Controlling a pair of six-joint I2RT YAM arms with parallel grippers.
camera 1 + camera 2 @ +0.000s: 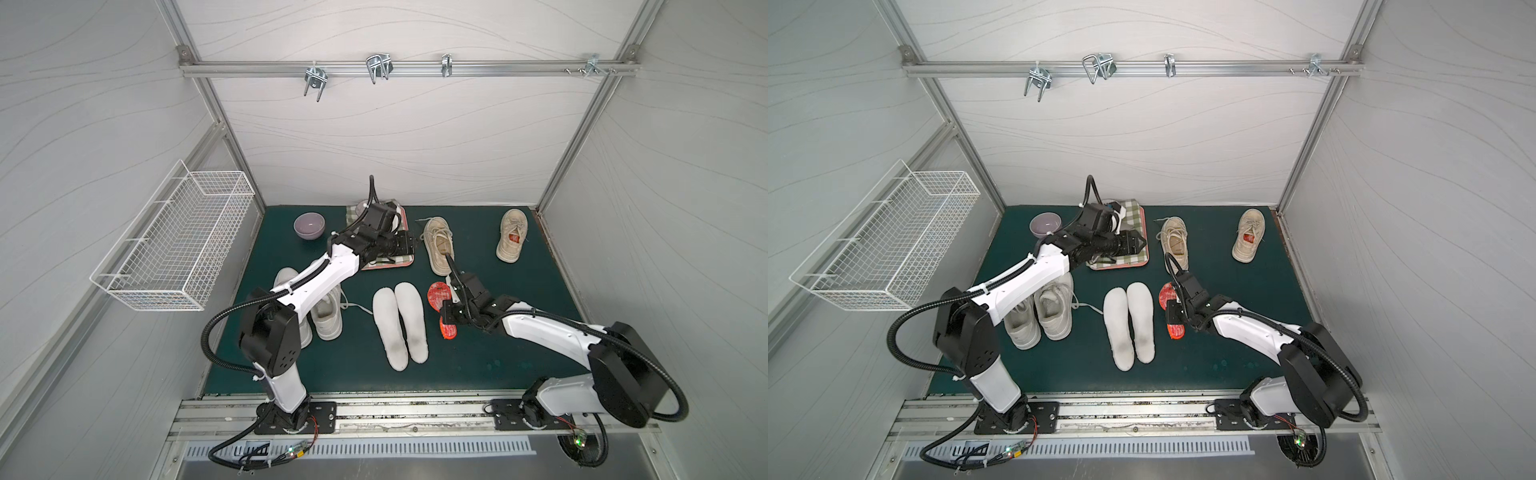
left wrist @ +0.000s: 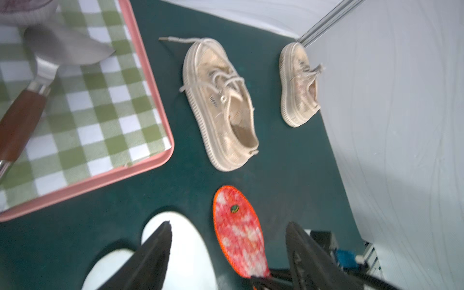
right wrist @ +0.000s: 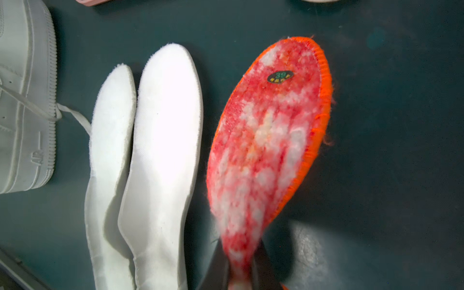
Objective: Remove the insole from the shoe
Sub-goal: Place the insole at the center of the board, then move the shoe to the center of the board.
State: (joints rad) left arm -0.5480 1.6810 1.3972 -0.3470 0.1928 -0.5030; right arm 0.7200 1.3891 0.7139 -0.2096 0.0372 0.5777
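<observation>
A fuzzy red insole (image 3: 271,125) with an orange rim is out of any shoe, over the green mat just right of two white insoles. My right gripper (image 3: 241,276) is shut on its narrow rear part; in both top views the gripper (image 1: 446,315) covers the insole's middle (image 1: 436,294). The nearer beige shoe (image 1: 438,245) stands just beyond it, its opening showing a bare tan inside (image 2: 241,130). My left gripper (image 2: 228,226) is open and holds nothing, hovering by the tray's right edge (image 1: 409,244) beside that shoe.
A second beige shoe (image 1: 512,235) at the back right has red showing inside. The white insoles (image 1: 399,326) lie mid-mat and a pair of white sneakers (image 1: 328,316) left of them. A pink tray (image 2: 157,100) holds a checked cloth and a wooden-handled metal tool (image 2: 15,120). A bowl (image 1: 308,225) and a wire basket (image 1: 174,249) are at the left.
</observation>
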